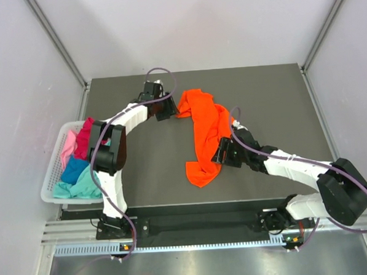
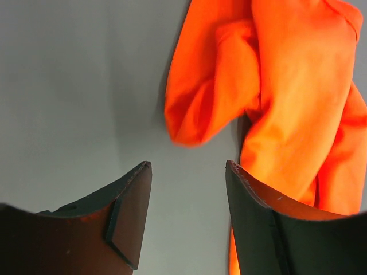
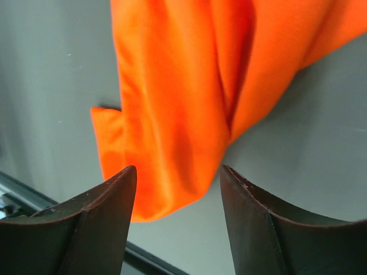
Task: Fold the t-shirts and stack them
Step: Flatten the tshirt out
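While the shirt is lying unfolded: the orange t-shirt (image 1: 203,133) is sprawling as a long, twisted strip on the table (image 1: 280,108), running from far centre toward the near edge.
Left side: the left gripper (image 1: 165,112) is hovering just beside the shirt's far end, its jaws standing apart with bare table and a little cloth showing between them.
Right side: the right gripper (image 1: 224,152) is sitting at the right edge of the shirt's near part, jaws likewise apart over a corner lying on the table. Whether its fingertips are touching cloth is hard to tell from the wrist view.
Waiting pile: the magenta shirt (image 1: 85,131), pale pink shirt (image 1: 67,146) and teal shirt (image 1: 83,189) are lying bunched in the white basket (image 1: 49,184) at the left.
Stage: likely the arms are preparing to pinch both ends and spread the shirt flat; nothing is looking folded or stacked.
Risk: the cloth is doubling over itself, so a pinch may be catching several layers and carrying the twist into the spread. The left gripper, closing where it is, may be catching nothing.
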Tool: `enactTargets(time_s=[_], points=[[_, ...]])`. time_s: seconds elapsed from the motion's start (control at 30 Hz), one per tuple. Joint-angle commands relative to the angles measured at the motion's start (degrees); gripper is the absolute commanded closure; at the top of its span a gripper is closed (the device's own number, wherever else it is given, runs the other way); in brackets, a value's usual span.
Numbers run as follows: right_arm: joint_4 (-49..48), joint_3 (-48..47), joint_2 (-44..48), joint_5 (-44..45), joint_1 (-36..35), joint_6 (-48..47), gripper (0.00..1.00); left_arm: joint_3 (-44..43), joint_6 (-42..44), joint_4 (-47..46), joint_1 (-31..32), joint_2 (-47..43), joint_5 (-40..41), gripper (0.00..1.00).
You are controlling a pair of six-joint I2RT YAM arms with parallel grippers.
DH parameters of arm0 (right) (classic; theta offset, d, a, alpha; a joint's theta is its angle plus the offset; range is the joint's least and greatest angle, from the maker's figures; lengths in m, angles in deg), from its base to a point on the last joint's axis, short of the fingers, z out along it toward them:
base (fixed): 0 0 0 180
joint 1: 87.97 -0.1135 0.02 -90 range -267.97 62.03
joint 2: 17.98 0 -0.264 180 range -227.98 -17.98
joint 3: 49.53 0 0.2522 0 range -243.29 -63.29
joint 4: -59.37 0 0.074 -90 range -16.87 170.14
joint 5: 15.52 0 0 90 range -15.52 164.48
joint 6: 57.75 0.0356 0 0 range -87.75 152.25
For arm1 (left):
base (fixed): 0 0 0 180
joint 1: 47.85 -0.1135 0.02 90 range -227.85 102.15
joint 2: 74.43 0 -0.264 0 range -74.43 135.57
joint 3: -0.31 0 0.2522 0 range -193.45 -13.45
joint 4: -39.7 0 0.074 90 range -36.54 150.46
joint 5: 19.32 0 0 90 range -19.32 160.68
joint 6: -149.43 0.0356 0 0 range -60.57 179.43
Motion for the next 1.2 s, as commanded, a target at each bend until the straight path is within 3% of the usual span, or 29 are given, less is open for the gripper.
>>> enactTargets(time_s=[0.0,0.23,0.33,0.37,0.4,0.43,0.47,0.53,0.57,0.6,0.8,0.93,1.03,1.17], points=[[-2.8,0.9,0.1,2.5,-0.9,0.2,0.39,-3.8,2.8,-7.6,0.1,3.2,-2.6,0.41],[-4.6,1.6,-2.9,1.9,-1.1,-0.4,0.37,-7.2,3.9,-9.6,0.7,9.9,-4.9,0.45],[-4.7,1.2,-4.2,2.3,-1.1,-0.7,0.38,-8.9,4.1,-8.4,0.7,11.2,-5.7,0.66],[-4.8,0.8,-4.5,2.6,-1.0,-0.8,0.39,-9.7,4.2,-8.0,0.7,11.2,-5.6,0.80],[-4.7,-0.1,-4.9,4.4,-1.1,-1.2,0.42,-10.1,4.3,-7.4,0.7,10.6,-5.6,0.85],[-4.4,-0.7,-5.7,4.9,-1.0,-2.1,0.46,-10.5,4.4,-6.1,0.7,10.0,-5.5,0.91],[-3.5,-2.6,-6.5,5.8,-0.9,-3.2,0.58,-11.5,4.5,-3.9,0.7,8.5,-4.7,1.00],[-0.7,-5.1,-6.6,6.5,-0.4,-5.3,0.73,-12.6,4.5,-2.9,0.6,6.7,-3.4,1.00],[3.9,-6.6,-6.4,7.4,0.0,-6.2,0.96,-13.8,4.9,-0.2,0.6,5.6,-2.8,1.00],[6.6,-9.7,-5.7,10.7,0.6,-7.1,1.00,-14.4,5.0,1.0,0.6,2.8,-1.3,1.00],[28.0,-22.1,5.7,25.2,6.5,-14.3,1.00,-17.3,6.2,13.7,0.7,-11.4,6.2,1.00],[38.6,-29.1,13.9,30.1,10.8,-16.7,1.00,-15.7,6.7,20.9,1.7,-21.0,8.9,1.00],[43.6,-33.3,18.1,32.1,12.8,-17.7,1.00,-12.6,6.8,25.1,3.3,-28.1,10.1,1.00],[42.8,-35.2,18.9,32.3,15.2,-19.9,1.00,-6.3,6.1,25.6,3.9,-35.7,8.1,1.00]])
